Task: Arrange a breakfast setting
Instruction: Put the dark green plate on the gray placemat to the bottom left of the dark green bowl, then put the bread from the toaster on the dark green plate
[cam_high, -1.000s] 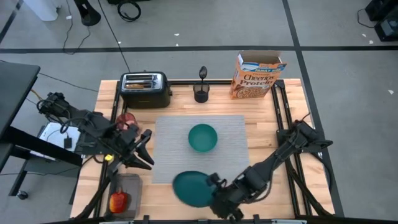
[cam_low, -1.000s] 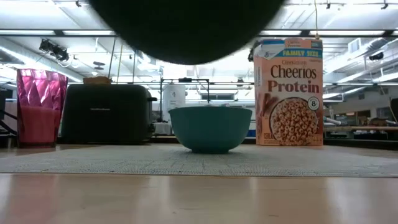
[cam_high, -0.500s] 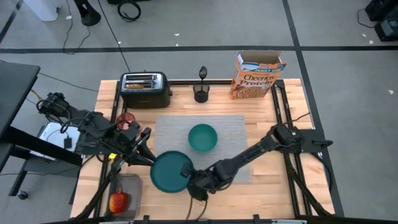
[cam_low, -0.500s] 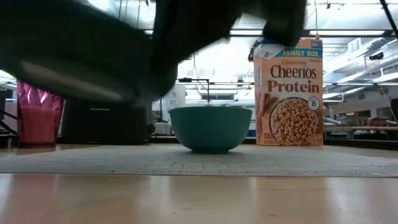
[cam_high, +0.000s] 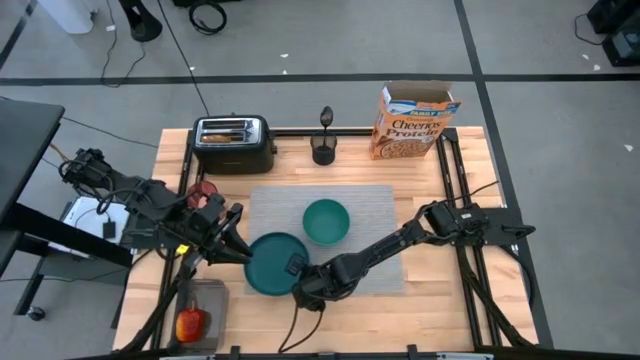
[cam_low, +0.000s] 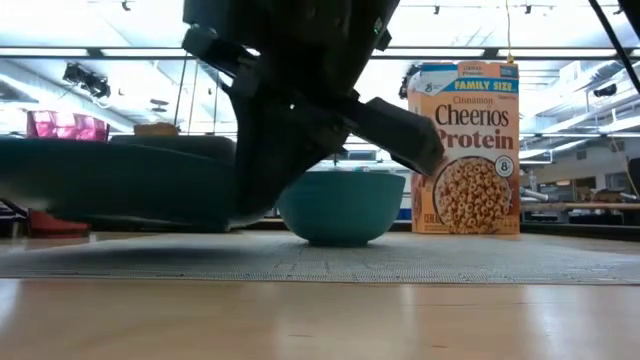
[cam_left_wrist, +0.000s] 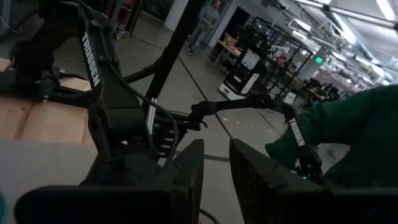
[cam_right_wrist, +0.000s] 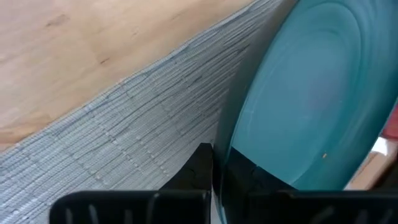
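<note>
My right gripper (cam_high: 297, 272) is shut on the teal plate (cam_high: 272, 263), which hangs over the near left part of the grey ribbed placemat (cam_high: 370, 215). In the low view the plate (cam_low: 110, 180) is low over the mat. The teal bowl (cam_high: 326, 221) stands on the mat. My left gripper (cam_high: 236, 237) is open and empty just left of the plate. The pink cup (cam_high: 203, 192) stands behind it. The Cheerios box (cam_high: 412, 122) stands at the far right. A spoon stands in a small black cup (cam_high: 323, 148). A red bell pepper (cam_high: 190, 323) lies near left. My right gripper pinches the plate's rim (cam_right_wrist: 239, 155) on its near right side, one finger above and one below. The fingers come steeply down from the table's near right. The plate is held roughly level, a little above the placemat.
A black toaster (cam_high: 233, 142) stands at the far left. Black rails (cam_high: 455, 170) run along the table's right side. My right arm (cam_high: 400, 245) stretches across the mat's near right part. Bare wood (cam_high: 420, 300) lies near right.
My right gripper has carried the plate from the table's near edge toward the left and far edges, over the placemat's near left part, and down close to the mat. The plate stays roughly level in the hold.
</note>
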